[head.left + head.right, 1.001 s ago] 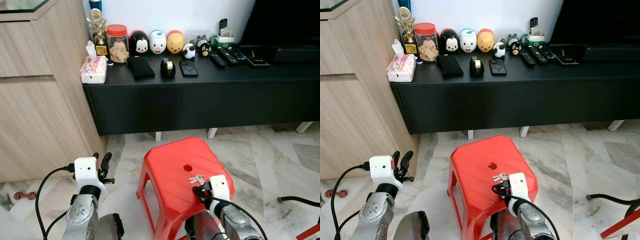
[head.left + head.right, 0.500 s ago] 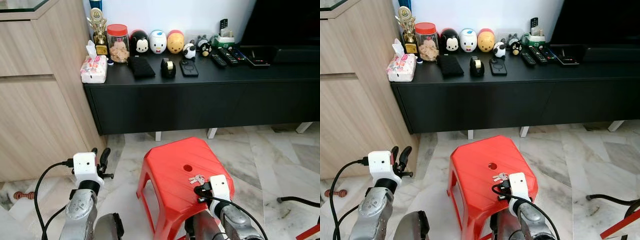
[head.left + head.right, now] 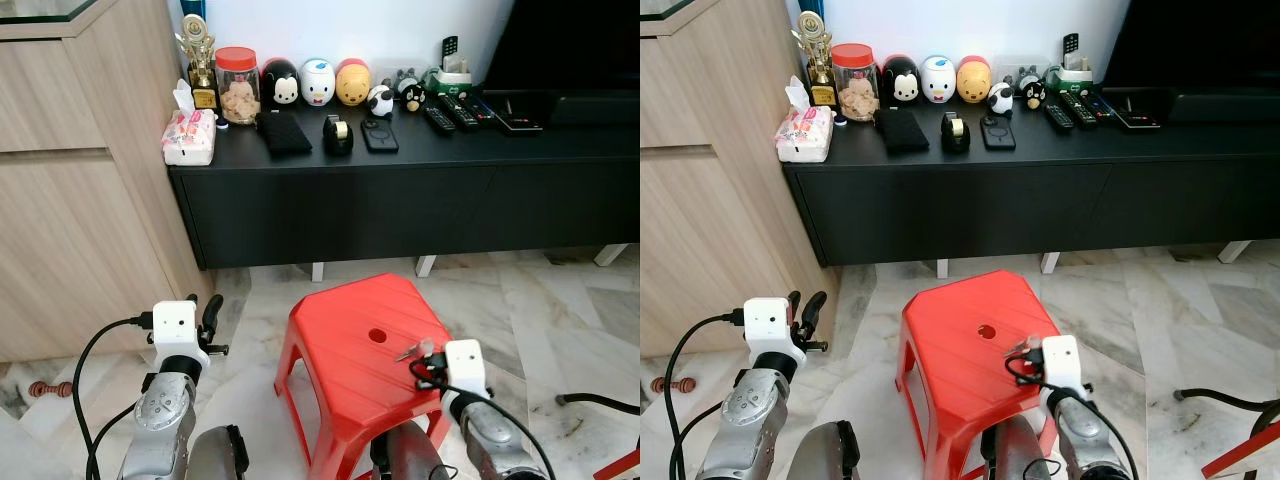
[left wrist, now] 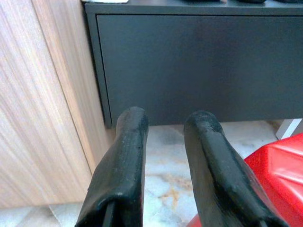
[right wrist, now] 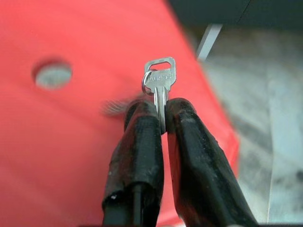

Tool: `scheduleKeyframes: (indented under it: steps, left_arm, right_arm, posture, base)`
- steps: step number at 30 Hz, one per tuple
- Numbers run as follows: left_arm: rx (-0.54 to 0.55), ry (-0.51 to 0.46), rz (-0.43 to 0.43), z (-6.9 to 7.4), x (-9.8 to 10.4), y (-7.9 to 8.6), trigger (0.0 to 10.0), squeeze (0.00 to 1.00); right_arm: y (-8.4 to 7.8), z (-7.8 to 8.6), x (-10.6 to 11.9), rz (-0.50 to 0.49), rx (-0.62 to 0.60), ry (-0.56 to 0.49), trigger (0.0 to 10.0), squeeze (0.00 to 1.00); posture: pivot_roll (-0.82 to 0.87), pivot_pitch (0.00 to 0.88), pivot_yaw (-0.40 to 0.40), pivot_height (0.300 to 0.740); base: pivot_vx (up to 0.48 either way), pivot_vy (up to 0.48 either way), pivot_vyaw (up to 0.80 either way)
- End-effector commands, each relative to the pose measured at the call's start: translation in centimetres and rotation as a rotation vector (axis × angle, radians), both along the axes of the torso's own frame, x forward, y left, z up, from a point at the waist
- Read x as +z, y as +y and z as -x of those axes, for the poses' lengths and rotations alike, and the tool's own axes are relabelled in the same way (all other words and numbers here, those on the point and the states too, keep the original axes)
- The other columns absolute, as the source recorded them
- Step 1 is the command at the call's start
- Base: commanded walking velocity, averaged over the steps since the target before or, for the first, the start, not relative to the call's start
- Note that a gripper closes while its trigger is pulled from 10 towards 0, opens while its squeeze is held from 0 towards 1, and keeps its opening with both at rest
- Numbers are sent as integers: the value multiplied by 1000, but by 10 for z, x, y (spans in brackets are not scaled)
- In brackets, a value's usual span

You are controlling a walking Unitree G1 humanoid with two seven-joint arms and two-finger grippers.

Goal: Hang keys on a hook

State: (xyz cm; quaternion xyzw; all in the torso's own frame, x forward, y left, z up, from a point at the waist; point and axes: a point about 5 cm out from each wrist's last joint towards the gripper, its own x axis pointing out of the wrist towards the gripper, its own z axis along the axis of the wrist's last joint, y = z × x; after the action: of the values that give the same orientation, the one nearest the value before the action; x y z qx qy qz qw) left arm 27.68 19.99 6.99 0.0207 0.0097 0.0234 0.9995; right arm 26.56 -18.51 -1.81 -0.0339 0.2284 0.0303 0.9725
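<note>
left eye view: red stool (image 3: pixel 350 345) stands on the marble floor (image 3: pixel 560 310) in front of a long black cabinet (image 3: pixel 400 200). right gripper (image 3: pixel 420 358) is over the stool's right front part, w/ the keys (image 3: pixel 408 350) at its tips, just above the seat. left gripper (image 3: pixel 208 318) hangs left of the stool, near the wood cupboard (image 3: pixel 70 190). cabinet top has a tissue pack (image 3: pixel 188 138), a jar (image 3: pixel 238 87), toy figures and remotes.

right eye view: same scene; keys (image 3: pixel 1021 346) sit at the right gripper's tips, right of the stool's round hole (image 3: pixel 987 331).

left wrist view: left fingers (image 4: pixel 120 165) spread apart, nothing between them; black cabinet ahead, wood cupboard to one side, a corner of the stool in frame.

right wrist view: fingers (image 5: pixel 142 142) pressed together, pinching a silver key by its blade, head & ring sticking out past the tips. a blurred 2nd key hangs beside it. red seat & hole behind, out of focus.
</note>
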Motion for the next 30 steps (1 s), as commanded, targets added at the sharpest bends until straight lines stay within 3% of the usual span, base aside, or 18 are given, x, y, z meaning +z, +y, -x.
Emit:
scheduleKeyframes:
  steps: [1,12,18,24,25,30]
  left_arm:
    - [-3,-4,-7,-1,0,-1,10000,0]
    - [6,-1,-7,-1,-2,0,10000,0]
    - [19,0,0,-1,-4,2,10000,0]
    - [26,5,11,-1,-5,3,10000,0]
    - [24,5,8,-1,-5,3,10000,0]
    - [23,5,5,-1,-5,4,10000,0]
  right_arm:
    - [-3,-3,7,-1,-28,-65,0,0]
    - [-4,-2,16,11,-28,-170,0,0]
    - [-8,-9,36,5,-56,-285,0,0]
    - [-3,-10,36,-1,-24,-278,0,0]
    - [-3,-10,34,4,-30,-263,10000,0]
    - [-4,-11,30,5,-34,-211,10000,0]
  posture:
    - [-37,0,-79,577]
    - [-43,0,-81,577]
    - [-52,0,-79,577]
    - [-53,0,-77,577]
    - [-49,0,-77,577]
    - [-50,0,-75,577]
  base:
    - [0,0,0]
    - [0,0,0]
    - [0,0,0]
    - [0,0,0]
    - [0,0,0]
    - [0,0,0]
